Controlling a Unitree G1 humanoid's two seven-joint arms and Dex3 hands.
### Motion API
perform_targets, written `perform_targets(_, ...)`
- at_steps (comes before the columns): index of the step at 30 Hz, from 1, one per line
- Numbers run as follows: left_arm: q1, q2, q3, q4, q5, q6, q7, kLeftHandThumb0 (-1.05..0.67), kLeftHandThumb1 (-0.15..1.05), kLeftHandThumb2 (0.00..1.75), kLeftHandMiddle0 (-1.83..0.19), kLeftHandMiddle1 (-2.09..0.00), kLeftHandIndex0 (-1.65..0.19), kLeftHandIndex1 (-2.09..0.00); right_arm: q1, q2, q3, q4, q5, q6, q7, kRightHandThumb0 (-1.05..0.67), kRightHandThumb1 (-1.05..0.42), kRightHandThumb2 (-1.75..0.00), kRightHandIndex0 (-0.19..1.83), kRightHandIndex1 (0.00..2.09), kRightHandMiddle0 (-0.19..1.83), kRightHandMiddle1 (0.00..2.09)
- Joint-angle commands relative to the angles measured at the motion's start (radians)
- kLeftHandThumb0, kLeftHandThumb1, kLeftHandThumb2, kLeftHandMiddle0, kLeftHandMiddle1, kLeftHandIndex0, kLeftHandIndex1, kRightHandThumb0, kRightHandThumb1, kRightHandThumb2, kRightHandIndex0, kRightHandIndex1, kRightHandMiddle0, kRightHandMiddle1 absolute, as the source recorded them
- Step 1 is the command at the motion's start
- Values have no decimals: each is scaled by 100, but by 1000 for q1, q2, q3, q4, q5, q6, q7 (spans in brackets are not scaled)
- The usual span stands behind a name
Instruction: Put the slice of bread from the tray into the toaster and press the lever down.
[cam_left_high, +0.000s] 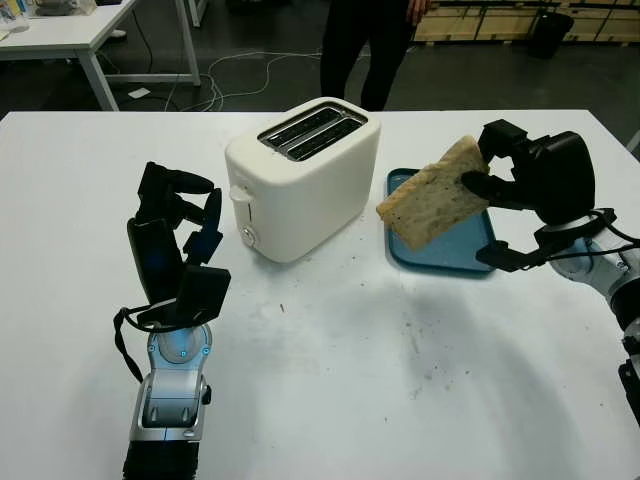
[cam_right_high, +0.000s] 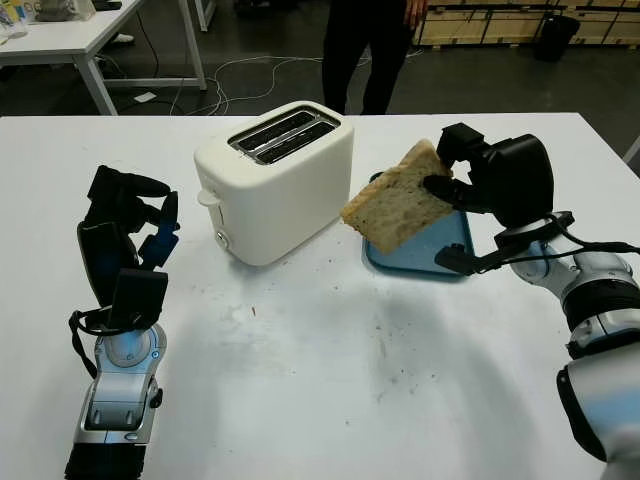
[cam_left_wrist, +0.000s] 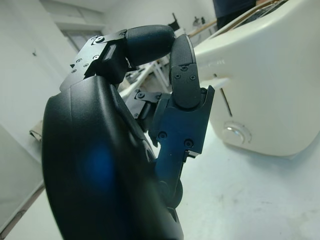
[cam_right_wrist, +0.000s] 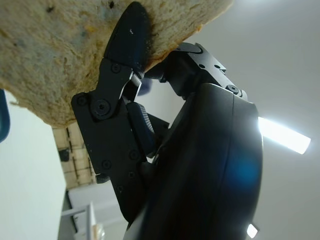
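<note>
The black three-fingered right hand (cam_left_high: 525, 175) pinches the speckled tan slice of bread (cam_left_high: 433, 192), tilted in the air above the blue tray (cam_left_high: 462, 248). To do this well, turn the slice upright and line it up over a slot of the cream toaster (cam_left_high: 300, 175). The left hand (cam_left_high: 178, 235), fingers curled on nothing, waits beside the toaster's lever (cam_left_high: 239, 194).

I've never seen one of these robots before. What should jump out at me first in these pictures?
Probably the slice of bread held tilted in the air by the right hand, above the blue tray and beside the white toaster at the middle of the white table. The left hand, fingers curled and holding nothing, stands on the toaster's other side.
</note>
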Motion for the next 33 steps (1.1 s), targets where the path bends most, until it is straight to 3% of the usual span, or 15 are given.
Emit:
perform_targets(1, 5, 0, -2, -4, 3, -3, 0, -43, 92, 38, -67, -175, -41, -168, -57, 14, -22, 22, 37, -8, 42, -84, -92, -98, 157, 175, 157, 175)
perform_targets(12, 13, -6, -2, -8, 10, 8, 7, -43, 92, 38, -66, -175, -41, -170, -263, 23, 3, 84, 21, 27, 111, -84, -92, -97, 157, 175, 157, 175)
perform_targets(16, 14, -6, -2, -7, 12, 4, 8, -42, 92, 38, -66, -175, -40, -170, -357, 33, 53, 87, -32, 128, 113, -85, -92, -109, 157, 175, 157, 175)
perform_targets(19, 15, -7, -3, -7, 10, 3, 6, -43, 92, 38, -66, -175, -40, -170, -445, 45, 74, 101, -45, 134, 126, -84, -92, -112, 157, 175, 157, 175)
perform_targets(24, 14, -9, -7, 3, 11, -8, 9, -43, 92, 38, -66, -175, -41, -170, -581, 66, 108, 107, -73, 129, 144, -83, -92, -106, 157, 175, 157, 175)
perform_targets(28, 12, -17, -11, 5, 8, -4, 12, -44, 92, 37, -66, -175, -41, -169, -678, 71, 167, 97, -137, 112, 122, -69, -92, -84, 154, 175, 104, 175)
perform_targets(33, 10, -26, -20, 6, 5, -3, 6, -44, 92, 38, -65, -175, -40, -170, -764, 100, 264, 99, -241, 142, 40, -58, -92, -54, 127, 175, 87, 175)
